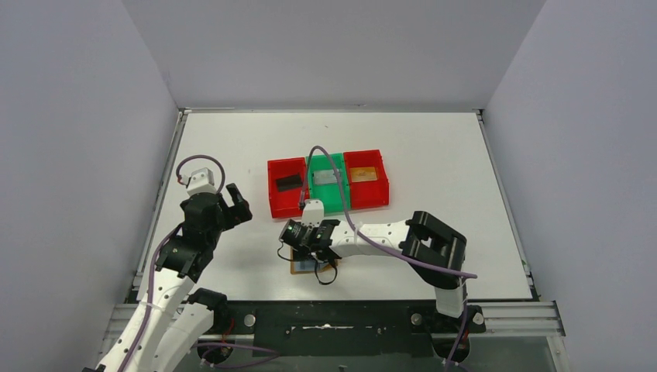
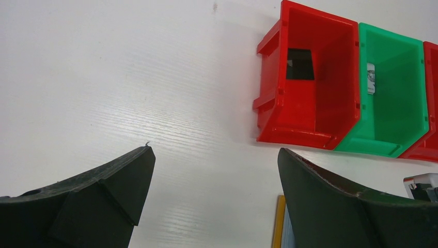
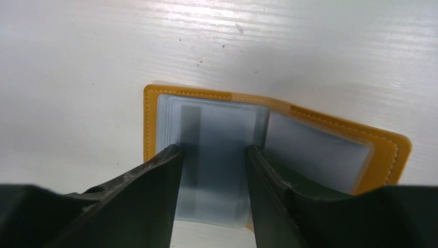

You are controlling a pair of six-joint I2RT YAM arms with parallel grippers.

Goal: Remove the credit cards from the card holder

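The card holder (image 3: 310,147) lies open and flat on the white table (image 1: 434,155), between the row of three bins and the table's near edge, a strip of bare white on each side of it. The right gripper (image 3: 214,150) is down over it with its jaws partly apart, both tips resting on the left pale blue-grey panel and that panel showing in the gap; nothing is seen pinched between them. The left gripper (image 2: 215,151) hangs above the table well to the left, jaws spread wide with only table surface between them. The overhead view gives the limits: grey walls close in on three sides, metal rails run along the left and right table edges, and white surface stretches from the bins to the far wall and out toward both rails. It also shows the right arm's purple cable (image 1: 333,167) arching over the green bin (image 2: 392,139). Only the right wrist view shows the holder's orange stitched border and its two sleeves. The left wrist view looks into the left red bin (image 2: 310,124), where a dark card (image 2: 299,63) lies, and catches just a thin yellow edge of the holder beside its right finger. The right red bin (image 1: 367,200) is whole only from above
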